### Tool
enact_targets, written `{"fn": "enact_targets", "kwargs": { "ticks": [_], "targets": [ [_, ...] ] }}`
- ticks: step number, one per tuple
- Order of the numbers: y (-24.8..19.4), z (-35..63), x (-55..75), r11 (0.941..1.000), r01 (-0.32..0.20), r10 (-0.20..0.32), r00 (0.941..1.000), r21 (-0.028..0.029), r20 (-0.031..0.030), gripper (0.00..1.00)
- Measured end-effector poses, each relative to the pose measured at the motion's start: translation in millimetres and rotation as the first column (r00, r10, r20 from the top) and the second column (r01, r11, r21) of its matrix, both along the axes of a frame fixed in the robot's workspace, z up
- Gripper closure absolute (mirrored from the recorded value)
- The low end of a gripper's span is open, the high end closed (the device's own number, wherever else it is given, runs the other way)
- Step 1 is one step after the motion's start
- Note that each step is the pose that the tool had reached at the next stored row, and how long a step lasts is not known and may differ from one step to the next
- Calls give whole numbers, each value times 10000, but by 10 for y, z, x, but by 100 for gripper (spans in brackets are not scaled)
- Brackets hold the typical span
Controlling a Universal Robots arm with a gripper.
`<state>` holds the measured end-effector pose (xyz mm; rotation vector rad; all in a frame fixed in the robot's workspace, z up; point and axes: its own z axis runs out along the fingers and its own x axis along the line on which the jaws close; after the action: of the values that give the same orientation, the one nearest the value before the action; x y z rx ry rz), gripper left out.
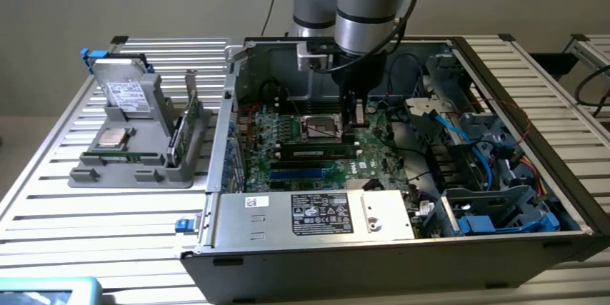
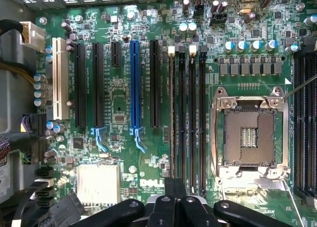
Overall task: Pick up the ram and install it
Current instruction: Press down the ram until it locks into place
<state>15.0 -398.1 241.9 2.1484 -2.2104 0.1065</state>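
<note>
You can make out the fingertips of the gripper [image 1: 358,118] from outside, because they are dark against the green board inside the open case [image 1: 315,248]. In the wrist view its fingers [image 2: 171,188] are clenched together with nothing visible between them. The ram [image 1: 315,153] lies along the memory slots [image 2: 192,118], on the near side of the processor socket [image 2: 250,133]. Its end toward the exterior view's right sits just below the gripper. You cannot tell whether it is fully seated, and edge-on from the wrist it is hard to pick out.
</note>
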Motion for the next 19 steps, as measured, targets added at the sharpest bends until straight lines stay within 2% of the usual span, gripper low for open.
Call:
{"fn": "enact_targets", "kwargs": {
  "ticks": [11, 19],
  "targets": [
    [-10, -10, -17, 10000, 2, -2, 10000, 26, -9, 89],
    [1, -81, -19, 10000, 4, -4, 10000, 21, -10, 89]
  ]
}}
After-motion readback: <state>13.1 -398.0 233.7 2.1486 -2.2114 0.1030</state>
